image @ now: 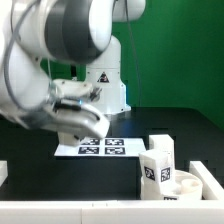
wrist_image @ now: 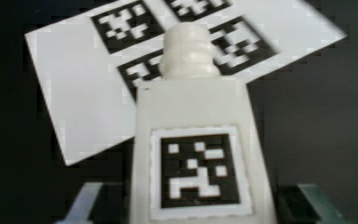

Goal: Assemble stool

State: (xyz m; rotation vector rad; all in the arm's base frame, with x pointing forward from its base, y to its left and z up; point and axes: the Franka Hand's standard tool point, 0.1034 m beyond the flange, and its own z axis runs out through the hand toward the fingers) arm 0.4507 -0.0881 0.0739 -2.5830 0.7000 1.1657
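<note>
Arm fills the upper left of the exterior view, bent over and reaching down toward the table (image: pixel 120 172) left of centre. Gripper (image: pixel 80 128) sits low, just above the marker board (image: pixel 98 147), which lies flat near the middle of the frame.

Wrist view: a white stool leg (wrist_image: pixel 194 150) stands between the two fingers (wrist_image: pixel 91 205), which are barely visible at the bottom corners of the frame. The leg's tag face points at the camera and its stepped, narrower end points away, over the marker board behind it. Jaws are closed in tight against the leg's sides, so the leg is gripped. In the exterior view the held leg shows as a white block just below the hand.

Other stool parts are at the lower right of the exterior view: two more legs (image: pixel 157 165) standing upright close together, and the rimmed seat disc (image: pixel 190 182) beneath them. Both are well apart from the gripper.
</note>
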